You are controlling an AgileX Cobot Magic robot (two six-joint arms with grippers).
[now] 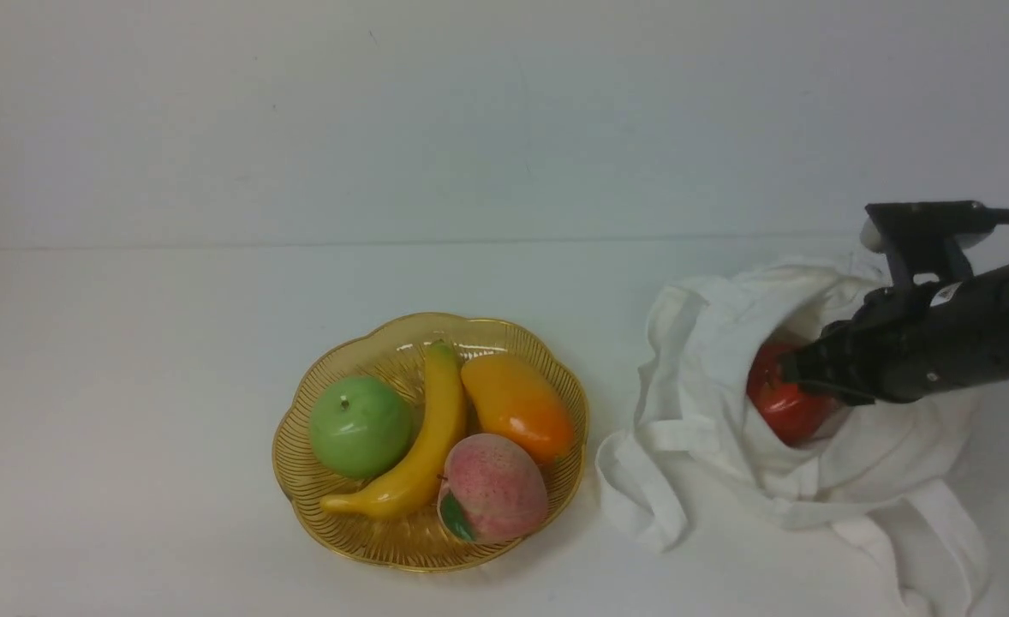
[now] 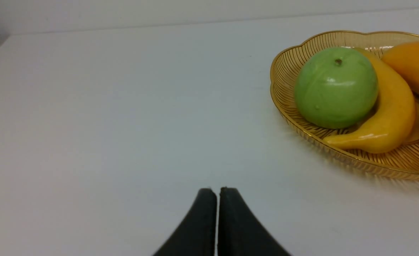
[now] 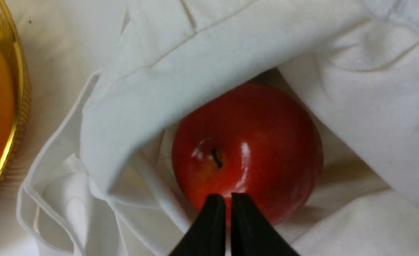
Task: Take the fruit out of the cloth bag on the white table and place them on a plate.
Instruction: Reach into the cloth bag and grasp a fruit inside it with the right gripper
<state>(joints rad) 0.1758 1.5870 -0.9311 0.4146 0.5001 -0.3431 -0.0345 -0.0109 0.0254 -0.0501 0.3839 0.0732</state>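
Apple [image 3: 247, 153] in bag [image 1: 736, 343] on wht table [image 1: 170, 411], wall [image 1: 504, 120] behind.

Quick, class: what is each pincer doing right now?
Left pincer: closed, holding nothing.
Right pincer: closed, holding nothing, over the red apple.

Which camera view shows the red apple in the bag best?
The right wrist view: the apple appears large, with its stem visible, though the bag's cloth covers one edge. The front view shows it partly hidden behind the right end effector. The left wrist view does not show it.
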